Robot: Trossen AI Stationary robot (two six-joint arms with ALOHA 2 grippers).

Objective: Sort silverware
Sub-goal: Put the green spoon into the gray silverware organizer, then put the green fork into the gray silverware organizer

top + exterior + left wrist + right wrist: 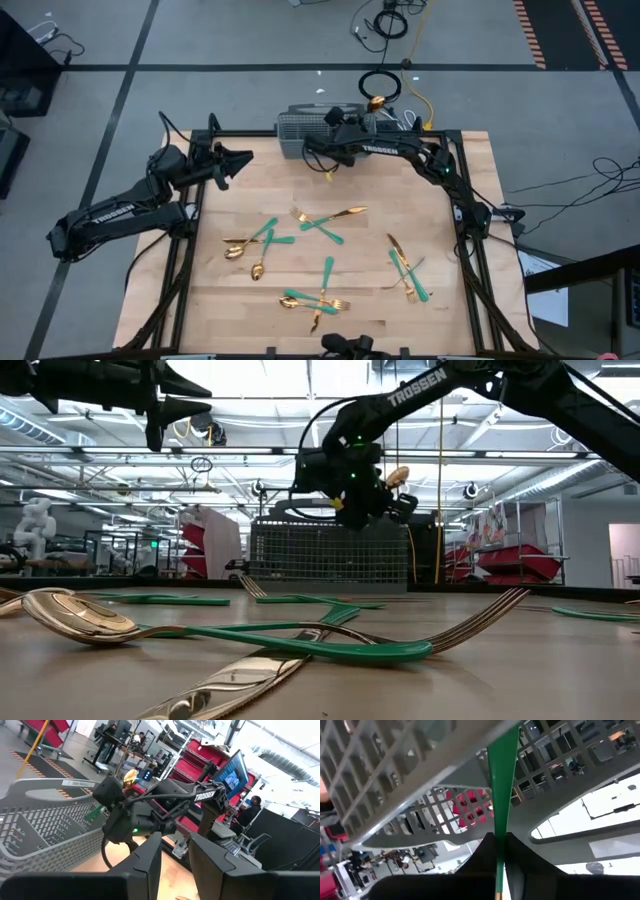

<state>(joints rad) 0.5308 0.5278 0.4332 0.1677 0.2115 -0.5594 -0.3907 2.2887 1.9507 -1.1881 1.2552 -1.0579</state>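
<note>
Pinched tight between the fingers (479, 857) of the right gripper (496, 840): the slim teal-green handle (501, 780) of one gold-headed piece of silverware, hanging over the grey wire-mesh basket (296, 128) at the far middle of the pale wooden table (450, 330). Looks like a drop about to come (basket contents impossible to make out from here). Over at the far left, raised off the table, the left gripper (240, 160), fingers a narrow gap apart and holding nothing.

Early going, by the look of it: one piece up, nearly everything left to sort. Counting now: one basket, two arms, one piece in the air, and around a dozen gold-and-teal pieces (325, 228) scattered across the boards. Three or so at the left, a crossed pair in the middle, about three at the right, about four towards the near edge. At least four spoon bowls, a couple of forks, a knife or two; too tangled to swear to more.
</note>
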